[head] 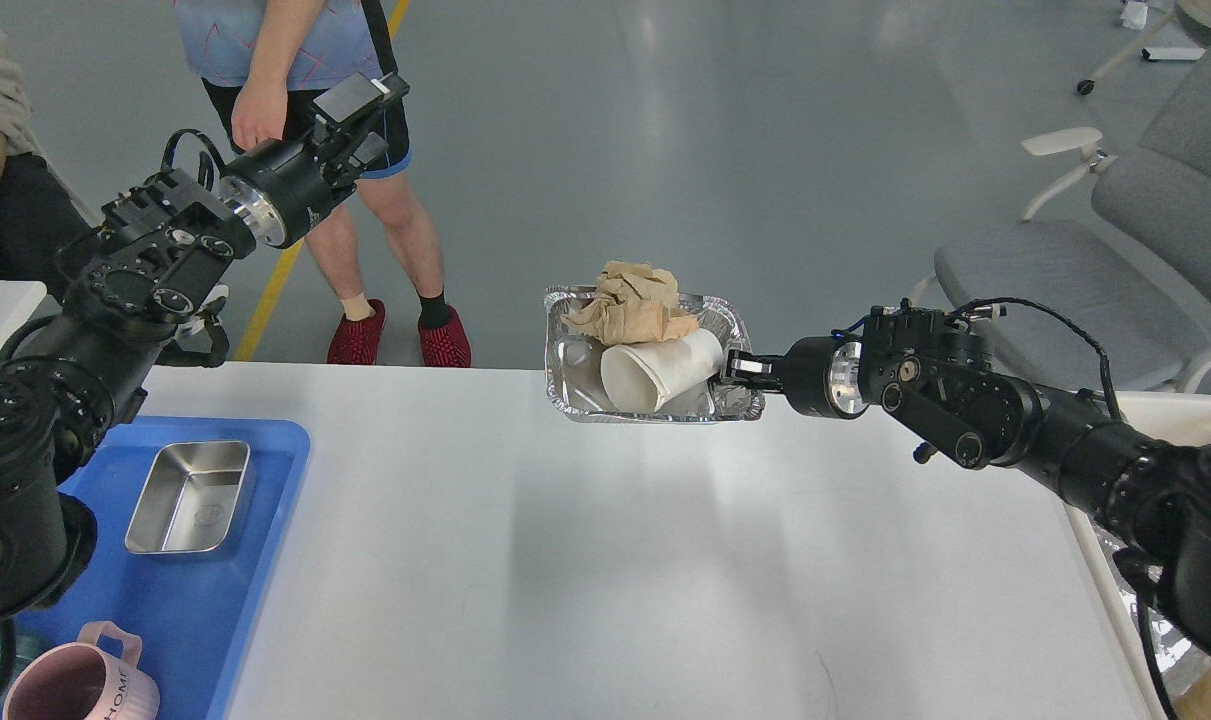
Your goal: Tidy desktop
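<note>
Head view is showing my right jaws (737, 368) clamping the right rim of a foil tray (565, 385) and holding it above the far edge of the white bench (605, 560). Inside the tray, a white paper cup (660, 370) is lying on its side under a crumpled brown paper wad (635, 305). My left jaws (360, 110) are hanging far off to the left over the floor, fingers spread and empty. On the bench's left a blue tray (55, 580) is carrying a steel tin (190, 497) and a pink mug (80, 680).
</note>
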